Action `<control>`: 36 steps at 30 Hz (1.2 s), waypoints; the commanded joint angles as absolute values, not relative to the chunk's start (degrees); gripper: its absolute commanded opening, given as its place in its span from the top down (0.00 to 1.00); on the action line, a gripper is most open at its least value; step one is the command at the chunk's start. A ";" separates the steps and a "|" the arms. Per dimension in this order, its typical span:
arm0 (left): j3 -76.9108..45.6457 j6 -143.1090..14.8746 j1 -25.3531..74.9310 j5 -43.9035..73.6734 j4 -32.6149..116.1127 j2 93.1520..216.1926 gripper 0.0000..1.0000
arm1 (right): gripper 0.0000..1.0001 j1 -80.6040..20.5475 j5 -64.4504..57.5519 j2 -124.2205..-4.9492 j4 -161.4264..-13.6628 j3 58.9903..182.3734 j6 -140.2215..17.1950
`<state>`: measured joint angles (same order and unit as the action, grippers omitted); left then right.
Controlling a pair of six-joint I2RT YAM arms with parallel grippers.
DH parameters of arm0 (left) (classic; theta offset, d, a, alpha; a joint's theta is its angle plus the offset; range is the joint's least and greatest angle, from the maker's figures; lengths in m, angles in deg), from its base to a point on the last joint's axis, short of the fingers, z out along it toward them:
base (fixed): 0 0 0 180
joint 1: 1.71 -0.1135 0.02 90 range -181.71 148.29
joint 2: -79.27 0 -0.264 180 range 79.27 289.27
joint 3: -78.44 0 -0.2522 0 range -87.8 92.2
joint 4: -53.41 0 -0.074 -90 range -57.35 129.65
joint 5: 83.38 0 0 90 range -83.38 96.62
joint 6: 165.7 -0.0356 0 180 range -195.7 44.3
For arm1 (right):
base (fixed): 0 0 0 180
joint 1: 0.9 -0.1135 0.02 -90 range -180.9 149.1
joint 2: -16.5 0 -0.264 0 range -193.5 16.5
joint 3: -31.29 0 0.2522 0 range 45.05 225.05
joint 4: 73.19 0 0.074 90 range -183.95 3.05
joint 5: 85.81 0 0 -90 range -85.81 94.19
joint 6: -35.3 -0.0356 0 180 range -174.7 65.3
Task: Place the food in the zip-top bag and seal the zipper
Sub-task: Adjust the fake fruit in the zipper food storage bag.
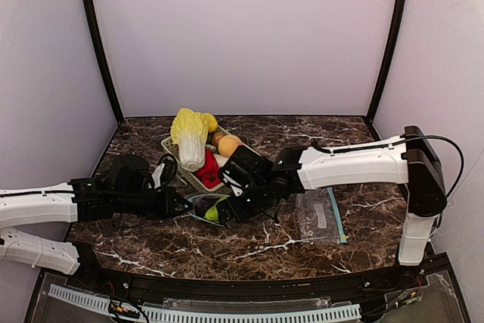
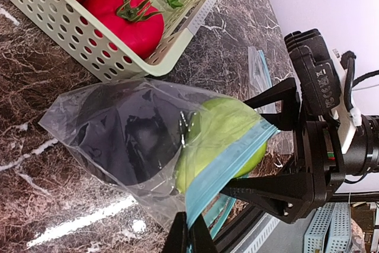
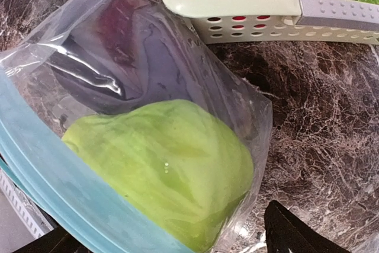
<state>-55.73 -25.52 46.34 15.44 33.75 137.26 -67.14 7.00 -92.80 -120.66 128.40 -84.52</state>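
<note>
Clamping the clear plastic zip-top bag (image 2: 112,122) beside the cream perforated basket (image 2: 177,42), our left gripper (image 2: 189,238) steadies it for our spread-jawed right gripper (image 2: 240,146).

Zip-top bag (image 1: 201,203), green fruit (image 1: 212,213) inside; basket (image 1: 198,181), cabbage (image 1: 189,138) just behind

eggplant (image 3: 118,63) and fruit (image 3: 172,164) in bag (image 3: 35,152) | bag before basket (image 3: 254,13)

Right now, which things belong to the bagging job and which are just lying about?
Job: zip-top bag, eggplant and green fruit inside it, left gripper, right gripper.
Lying about: basket, peach, cabbage, red peppers, spare bag.
</note>
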 commanded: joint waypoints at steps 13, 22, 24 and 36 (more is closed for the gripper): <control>-56.49 -25.17 45.95 16.00 35.08 137.02 0.99 | 0.06 -66.12 2.54 -88.12 -119.65 130.27 -81.75; -56.94 -24.77 45.94 16.53 36.09 137.14 0.99 | 0.23 -66.12 9.96 -93.78 -121.59 133.29 -84.59; -56.89 -24.79 45.96 16.72 36.29 137.32 0.99 | 0.25 -65.96 10.21 -94.76 -122.65 133.92 -84.93; -57.38 -24.28 46.01 17.58 37.88 138.12 0.99 | 0.11 -65.43 5.82 -94.79 -119.05 137.13 -85.79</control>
